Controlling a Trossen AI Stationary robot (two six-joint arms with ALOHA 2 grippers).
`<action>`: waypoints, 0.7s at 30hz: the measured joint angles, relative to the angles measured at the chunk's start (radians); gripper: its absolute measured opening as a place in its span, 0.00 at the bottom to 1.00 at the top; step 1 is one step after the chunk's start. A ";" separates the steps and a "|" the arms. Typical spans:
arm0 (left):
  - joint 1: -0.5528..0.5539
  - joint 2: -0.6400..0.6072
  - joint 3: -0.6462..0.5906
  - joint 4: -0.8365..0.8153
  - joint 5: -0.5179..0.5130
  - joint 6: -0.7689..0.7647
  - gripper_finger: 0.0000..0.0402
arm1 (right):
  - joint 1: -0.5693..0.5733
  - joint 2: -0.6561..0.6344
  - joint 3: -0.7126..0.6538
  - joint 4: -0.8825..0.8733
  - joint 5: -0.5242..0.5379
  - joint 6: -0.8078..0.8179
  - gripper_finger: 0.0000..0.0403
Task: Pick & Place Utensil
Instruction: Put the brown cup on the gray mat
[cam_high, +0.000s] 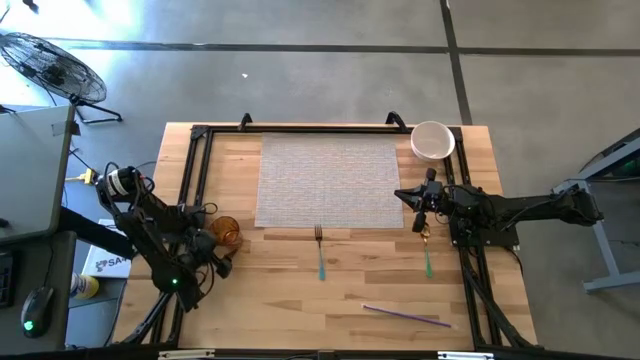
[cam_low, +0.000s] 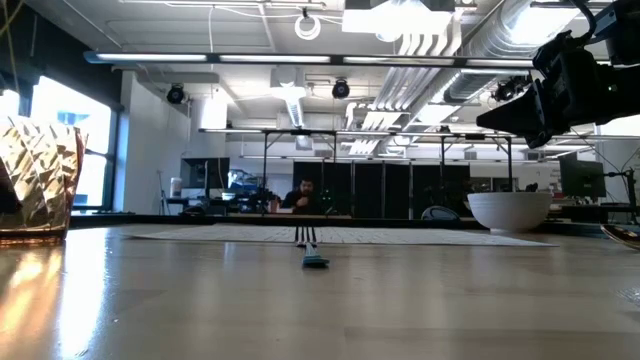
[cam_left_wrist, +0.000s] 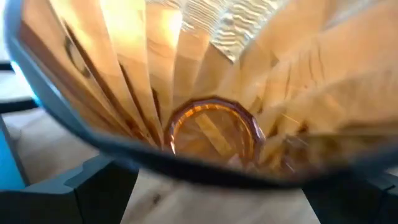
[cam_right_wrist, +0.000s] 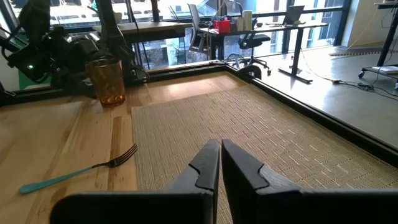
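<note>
Spoon (cam_high: 427, 256) with a teal handle lay just beside the right gripper (cam_high: 421, 222), nearer the front than its pressed-together fingertips, long axis running back toward the table's front edge. Left gripper (cam_high: 214, 243) stood spread around an amber glass (cam_high: 226, 232), well apart.

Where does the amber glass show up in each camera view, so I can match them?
High view: amber glass on the table's left side, at the left gripper.
Low view: at the far left edge, standing upright.
Left wrist view: fills the picture, its round base near the middle.
Right wrist view: far off, upright beyond the woven placemat.
Shared landmark: the fork with the teal handle, seen in the high, low and right wrist views.
</note>
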 joint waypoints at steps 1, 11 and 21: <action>0.000 0.000 -0.011 0.006 -0.014 0.004 0.99 | 0.000 0.000 0.000 0.000 0.000 0.000 0.03; 0.000 0.001 -0.131 0.208 -0.256 0.191 0.99 | 0.000 0.000 0.000 0.000 0.000 0.000 0.03; 0.000 0.001 -0.180 0.262 -0.365 0.233 0.99 | 0.000 0.000 0.000 0.000 0.000 0.000 0.03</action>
